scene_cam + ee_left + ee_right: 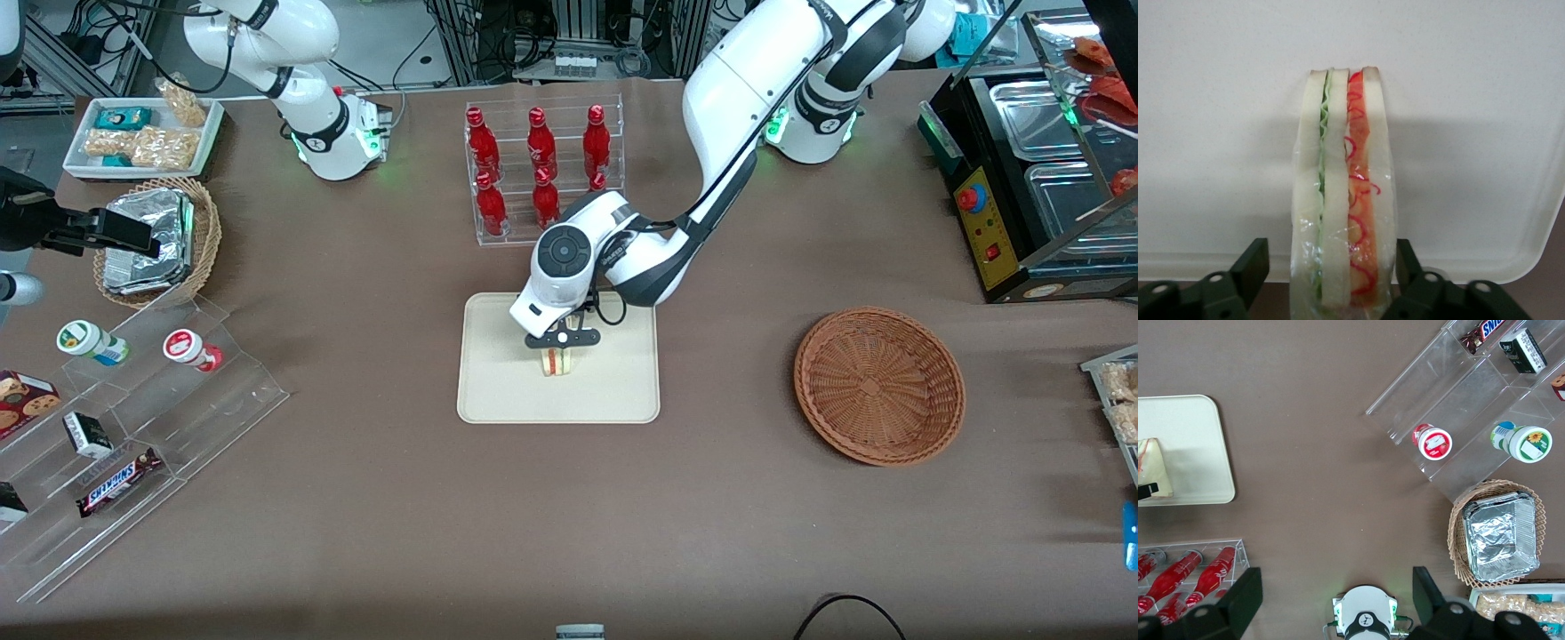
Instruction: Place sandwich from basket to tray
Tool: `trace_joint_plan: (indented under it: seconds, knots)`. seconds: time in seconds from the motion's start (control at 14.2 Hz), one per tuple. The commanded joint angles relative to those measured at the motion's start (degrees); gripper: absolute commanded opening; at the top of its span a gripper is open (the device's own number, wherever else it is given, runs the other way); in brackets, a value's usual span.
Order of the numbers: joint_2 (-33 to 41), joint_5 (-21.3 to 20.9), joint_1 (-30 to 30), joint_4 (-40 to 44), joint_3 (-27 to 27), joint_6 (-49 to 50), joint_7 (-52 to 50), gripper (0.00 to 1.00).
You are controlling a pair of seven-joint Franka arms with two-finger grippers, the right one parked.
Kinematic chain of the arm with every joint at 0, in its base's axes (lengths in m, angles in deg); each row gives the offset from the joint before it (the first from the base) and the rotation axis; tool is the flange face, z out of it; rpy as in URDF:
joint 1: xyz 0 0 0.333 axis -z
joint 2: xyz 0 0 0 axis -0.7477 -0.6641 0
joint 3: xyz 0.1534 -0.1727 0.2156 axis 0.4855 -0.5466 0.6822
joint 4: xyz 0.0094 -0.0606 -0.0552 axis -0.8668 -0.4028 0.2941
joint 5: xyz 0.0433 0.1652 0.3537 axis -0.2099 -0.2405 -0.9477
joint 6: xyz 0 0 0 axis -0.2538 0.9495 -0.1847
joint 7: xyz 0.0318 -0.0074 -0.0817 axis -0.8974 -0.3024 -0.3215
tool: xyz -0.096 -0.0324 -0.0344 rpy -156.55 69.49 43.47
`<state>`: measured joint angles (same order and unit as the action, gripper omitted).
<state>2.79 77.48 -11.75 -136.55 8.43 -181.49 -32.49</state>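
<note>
The gripper [562, 348] stands low over the tray [498, 391], its fingers [1250, 265] just beside the sandwich's [557, 362] flanks; they do not clamp it. Sandwich upright on the tray; the basket [878, 386] lies toward the working arm's end

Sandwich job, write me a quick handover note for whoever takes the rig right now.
Gripper: over the tray, fingers spread on either side of the sandwich with gaps showing, so open.
Sandwich: on the tray, standing on edge, near the tray's middle.
Basket: empty, toward the working arm's end of the table.
Done: sandwich moved from basket to tray and apparently released.
Left: lift the gripper clear without tipping the sandwich, then retract the arm.
</note>
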Motion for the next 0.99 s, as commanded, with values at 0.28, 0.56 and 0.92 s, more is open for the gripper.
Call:
trace_joint_plan:
  seconds: [0.28, 0.56, 0.92]
  knots:
    - [7.25, -0.53, 0.37, 1.77, 5.7, 7.96, -2.37, 1.0]
    - [16.75, -0.53, -5.94, 0.98, 7.29, 18.42, -0.97, 1.0]
    - [27.21, 0.17, -18.33, 0.1, 7.29, 37.3, 12.46, 1.0]
